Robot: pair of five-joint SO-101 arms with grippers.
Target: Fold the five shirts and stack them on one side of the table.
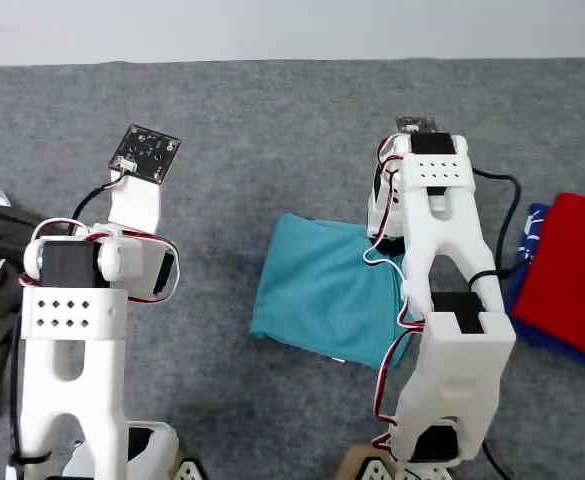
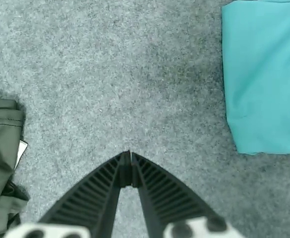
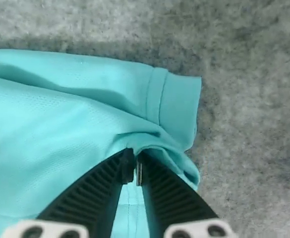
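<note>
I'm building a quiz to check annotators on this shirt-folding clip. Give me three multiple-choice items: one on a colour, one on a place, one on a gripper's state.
1. What colour is the shirt that the right gripper pinches? A red; B teal; C white.
2. Where does the red shirt lie? A on a blue shirt; B in a gripper; C on a white shirt.
3. How is the left gripper? A wide open; B shut on cloth; C shut and empty.

Answers:
1 B: it is closed on a fold of the teal shirt.
2 A: blue cloth shows beneath the red shirt's edge.
3 C: its tips meet over bare carpet.
</note>
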